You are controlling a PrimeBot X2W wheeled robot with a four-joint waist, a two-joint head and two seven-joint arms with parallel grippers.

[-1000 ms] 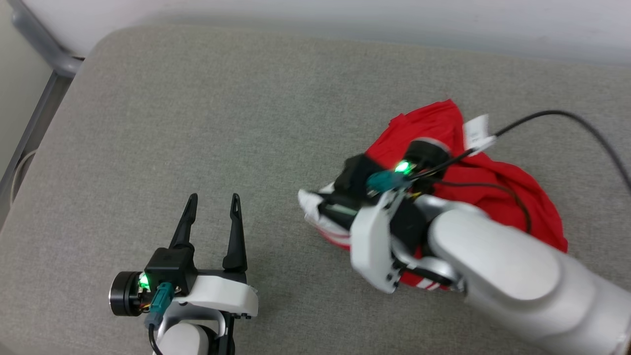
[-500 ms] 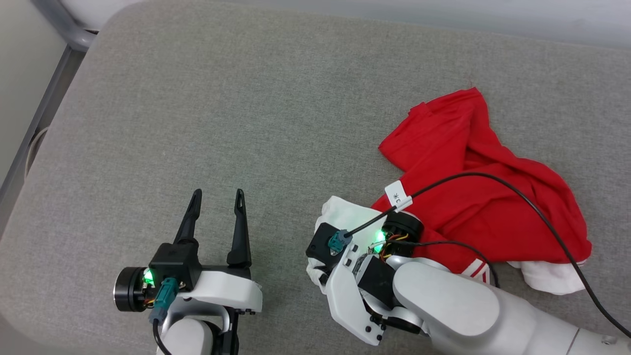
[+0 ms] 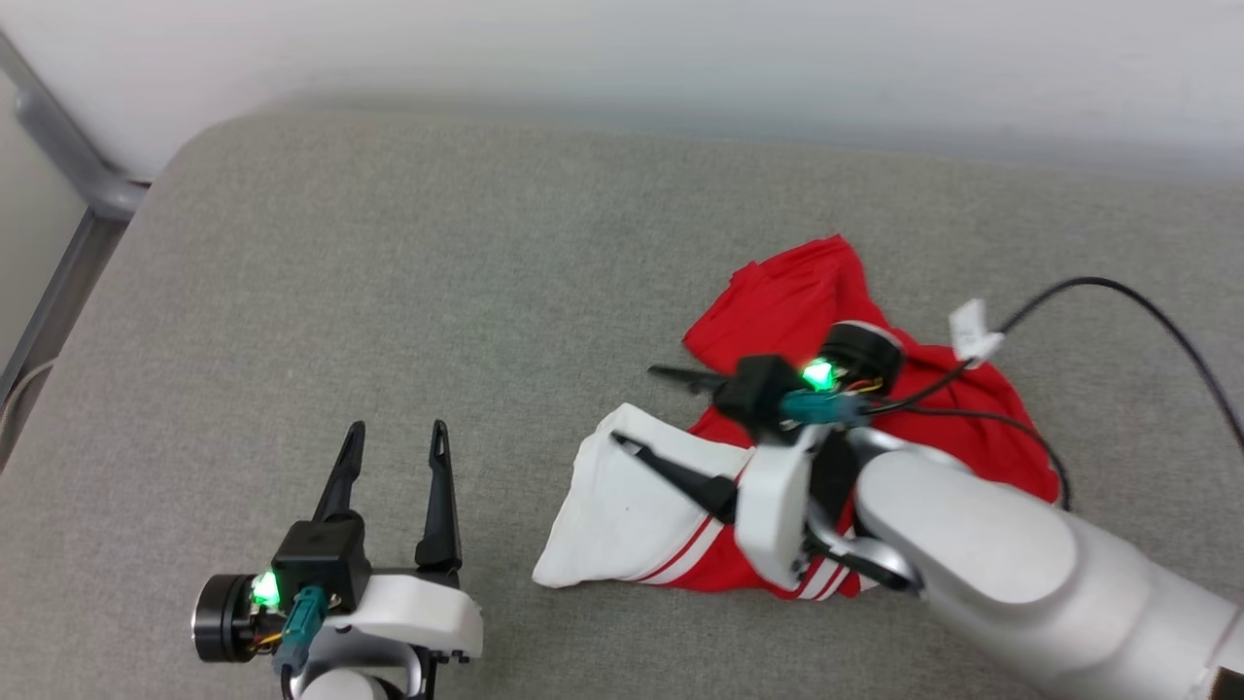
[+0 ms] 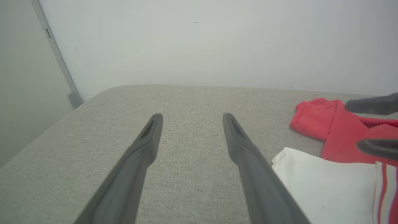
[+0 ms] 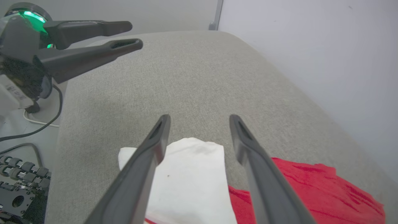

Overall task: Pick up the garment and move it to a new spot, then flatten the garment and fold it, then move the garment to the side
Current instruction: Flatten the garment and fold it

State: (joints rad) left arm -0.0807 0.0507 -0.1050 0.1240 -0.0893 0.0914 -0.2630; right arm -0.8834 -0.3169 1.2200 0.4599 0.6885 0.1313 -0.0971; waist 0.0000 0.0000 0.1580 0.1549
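The garment, red with a white sleeve and red-white striped trim, lies crumpled on the grey cushion. My right gripper hovers open just over the white sleeve with nothing between its fingers. In the right wrist view this gripper spreads above the sleeve, and the red cloth lies to the right. My left gripper stands open and empty to the left of the garment. The left wrist view has that gripper over bare cushion, with the garment at the right.
A black cable with a white tag arcs over the garment from my right wrist. A pale wall runs behind the cushion and a grey metal post stands at its far left corner. Cables and equipment lie on the floor beside the cushion.
My right gripper has opened and let go of the white sleeve, which now lies spread on the cushion. The head camera has shifted. The left gripper stays open.
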